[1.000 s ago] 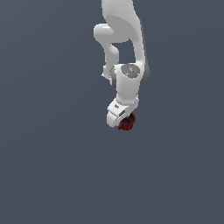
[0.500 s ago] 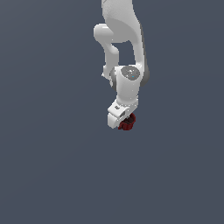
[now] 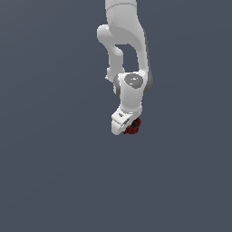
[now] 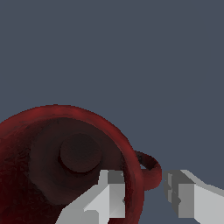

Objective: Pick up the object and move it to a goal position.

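The object is a small dark red mug (image 4: 65, 153) with a side handle (image 4: 151, 168), seen from above in the wrist view. In the exterior view it shows as a dark red bit (image 3: 135, 126) under the white hand, mostly hidden by it. My gripper (image 4: 146, 194) is low over the mug and open. One finger (image 4: 109, 194) is inside the cup against the wall. The other finger (image 4: 186, 197) is outside, past the handle and apart from it. The wall and the handle lie between the fingers. In the exterior view the gripper (image 3: 128, 130) points down at the mug.
A plain grey-blue floor (image 3: 54, 172) lies all around. The white arm (image 3: 124, 45) comes down from the top of the exterior view. No other object is in view.
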`<state>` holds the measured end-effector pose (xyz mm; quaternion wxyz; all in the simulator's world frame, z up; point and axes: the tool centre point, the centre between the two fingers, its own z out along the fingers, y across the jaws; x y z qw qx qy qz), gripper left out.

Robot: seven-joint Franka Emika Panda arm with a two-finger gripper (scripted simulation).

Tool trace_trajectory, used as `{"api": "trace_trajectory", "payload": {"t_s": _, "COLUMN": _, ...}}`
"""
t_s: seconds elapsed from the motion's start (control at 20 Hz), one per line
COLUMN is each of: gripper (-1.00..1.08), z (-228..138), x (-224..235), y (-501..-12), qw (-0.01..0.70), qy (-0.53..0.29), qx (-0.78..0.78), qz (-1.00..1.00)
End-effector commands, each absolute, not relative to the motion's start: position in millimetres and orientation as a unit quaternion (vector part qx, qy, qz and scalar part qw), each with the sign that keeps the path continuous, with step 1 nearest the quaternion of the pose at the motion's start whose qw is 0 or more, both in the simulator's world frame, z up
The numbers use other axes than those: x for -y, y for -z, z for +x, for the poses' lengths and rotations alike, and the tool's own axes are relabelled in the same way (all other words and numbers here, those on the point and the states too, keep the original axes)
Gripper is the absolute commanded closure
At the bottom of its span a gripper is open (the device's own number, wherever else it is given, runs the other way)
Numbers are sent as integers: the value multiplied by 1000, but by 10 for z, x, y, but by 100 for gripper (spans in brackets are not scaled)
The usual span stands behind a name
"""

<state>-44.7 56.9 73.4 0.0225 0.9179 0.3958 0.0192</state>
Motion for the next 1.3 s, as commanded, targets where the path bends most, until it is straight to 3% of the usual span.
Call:
{"api": "trace_trajectory", "payload": {"t_s": 0.0, "gripper": 108, "z": -455, "x": -581, "y": -722, "qw": 22, "qy": -18, "qx": -397, "qz": 917}}
{"api": "trace_trajectory", "payload": {"t_s": 0.65, "gripper": 108, "z": -372, "x": -555, "y": -787, "qw": 23, "qy": -20, "qx": -396, "qz": 918}}
{"api": "trace_trajectory", "payload": {"t_s": 1.25, "gripper": 108, "z": 152, "x": -475, "y": -1148, "qw": 22, "qy": -19, "qx": -396, "qz": 918}}
